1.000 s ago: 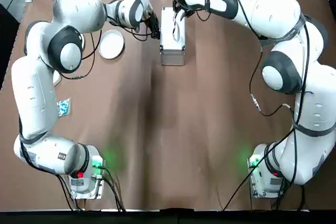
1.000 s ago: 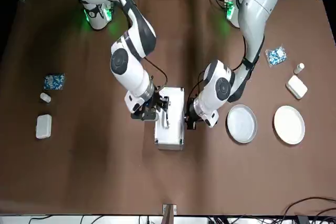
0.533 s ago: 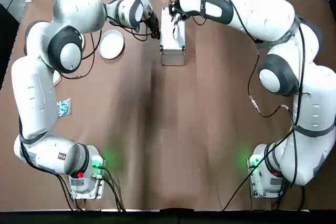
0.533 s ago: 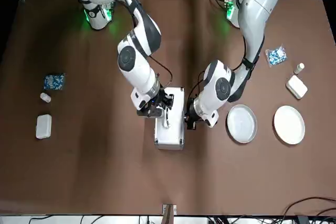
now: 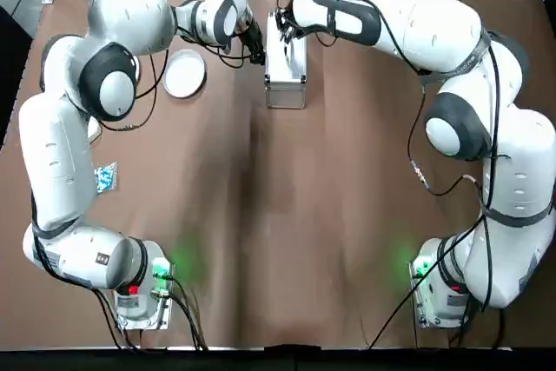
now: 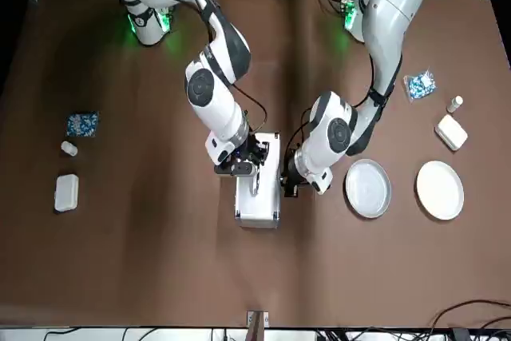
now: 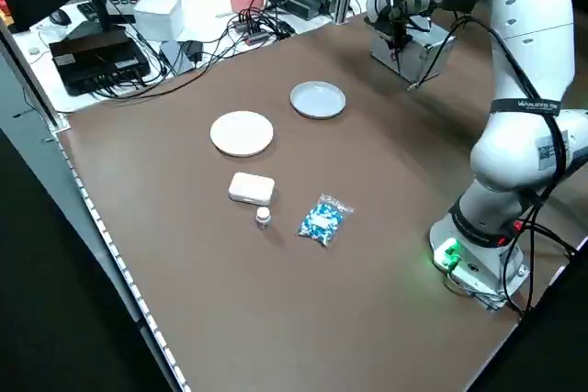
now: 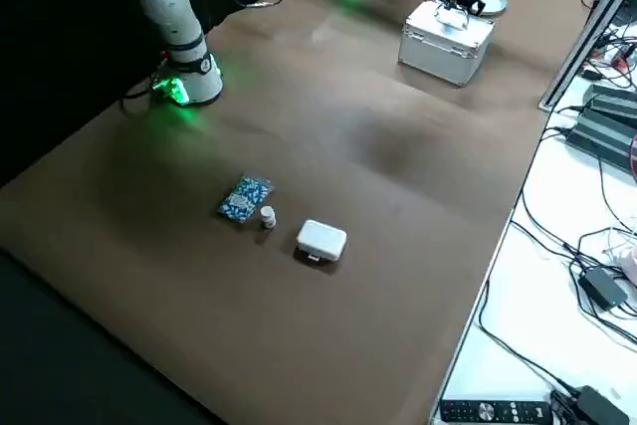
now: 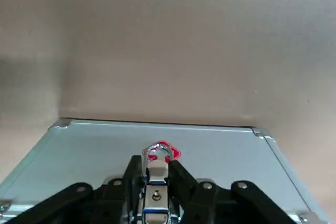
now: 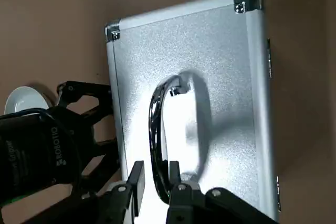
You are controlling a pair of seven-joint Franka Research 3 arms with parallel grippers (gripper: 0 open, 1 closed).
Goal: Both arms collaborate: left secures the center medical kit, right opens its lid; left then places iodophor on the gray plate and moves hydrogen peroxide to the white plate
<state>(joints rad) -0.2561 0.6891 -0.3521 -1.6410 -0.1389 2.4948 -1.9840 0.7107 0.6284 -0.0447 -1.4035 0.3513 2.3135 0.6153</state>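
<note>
While the left gripper (image 9: 158, 165) is at the case's side facing the robot's left, its jaws closed on a metal latch (image 9: 156, 195), the right gripper (image 10: 155, 167) is over the lid (image 10: 186, 98) with its jaws apart, one on each side of the near end of the handle (image 10: 157, 129). The medical kit (image 6: 258, 205) is a boxy, silver-gray case with a finely speckled lid, pale metal edging, shiny corner caps and a curved, chrome-like handle; small metal fittings show along its sides. It lies flat on the table (image 6: 160, 261), lid shut, about midway between the table's left and right edges. Toward the table's left edge are the gray plate (image 7: 318, 99) and, farther out, the white plate (image 7: 242, 133). A white box (image 7: 252, 188), a small white bottle (image 7: 264, 217) and a blue-and-white packet (image 7: 322, 219) lie or stand near that same edge, the bottle just beside the box. Toward the right edge are a second white box (image 8: 321, 240), another small bottle (image 8: 268, 216) and a darker blue packet (image 8: 245, 198), the bottle just beside the packet.
</note>
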